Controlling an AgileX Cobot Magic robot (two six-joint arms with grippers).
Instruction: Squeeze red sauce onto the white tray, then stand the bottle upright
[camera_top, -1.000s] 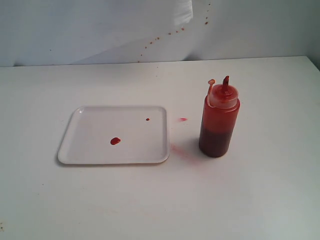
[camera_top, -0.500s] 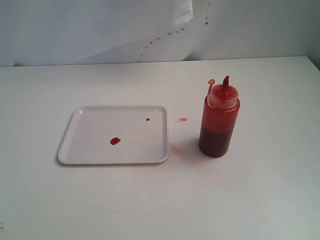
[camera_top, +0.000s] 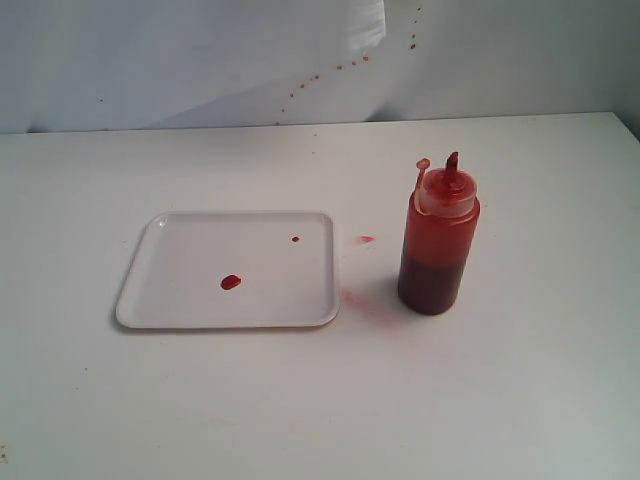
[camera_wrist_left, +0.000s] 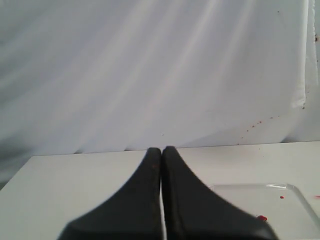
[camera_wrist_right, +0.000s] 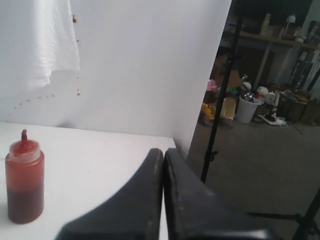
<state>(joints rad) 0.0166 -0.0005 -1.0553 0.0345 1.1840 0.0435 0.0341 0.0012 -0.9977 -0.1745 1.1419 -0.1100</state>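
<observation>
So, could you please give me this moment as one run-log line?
bottle: upright beside tray, untouched | tray: holds sauce blob and drop | left tool: shut, empty | right tool: shut, empty

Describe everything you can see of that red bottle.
The squeeze bottle is a translucent plastic cylinder tinted orange-red, with dark sauce filling its lower part. Its pointed nozzle is uncapped; the small cap sticks up on a thin strap beside it. It stands upright on the white table, apart from the white tray.

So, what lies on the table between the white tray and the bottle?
In the exterior view, only a small red drop and a faint pink smear mark the table between white tray and bottle.
</observation>
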